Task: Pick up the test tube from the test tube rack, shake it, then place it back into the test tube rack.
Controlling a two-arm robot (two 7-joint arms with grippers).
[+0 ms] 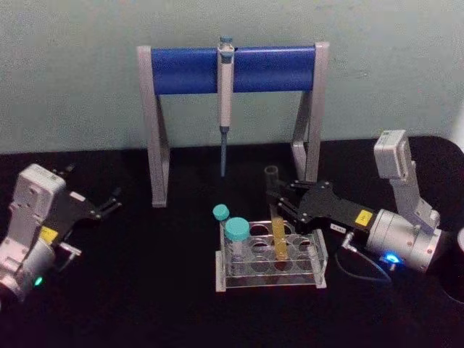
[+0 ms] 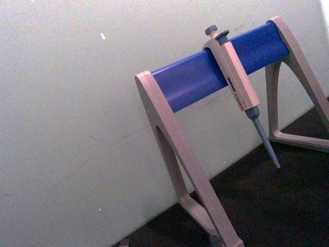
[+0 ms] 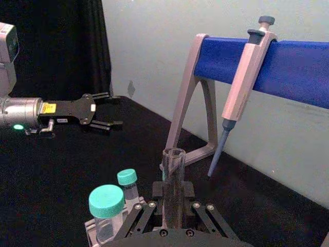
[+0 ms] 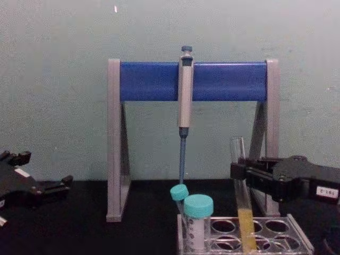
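— Where's the test tube (image 1: 278,232)?

— In the rack (image 1: 270,283), round end down in a hole and open mouth up. Its long axis is nearly upright, with the top leaning slightly to the robot's left.

— And the grippers?

— The right gripper (image 1: 278,201) pinches the tube's clear upper part, above the yellow liquid. The left gripper (image 1: 110,204) is well off to the left with its fingers spread, holding nothing.

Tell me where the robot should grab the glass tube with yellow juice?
The test tube stands in the test tube rack with capped tubes on its left, so pinch its bare top from the robot's right, where the right gripper is. The left gripper idles far left.
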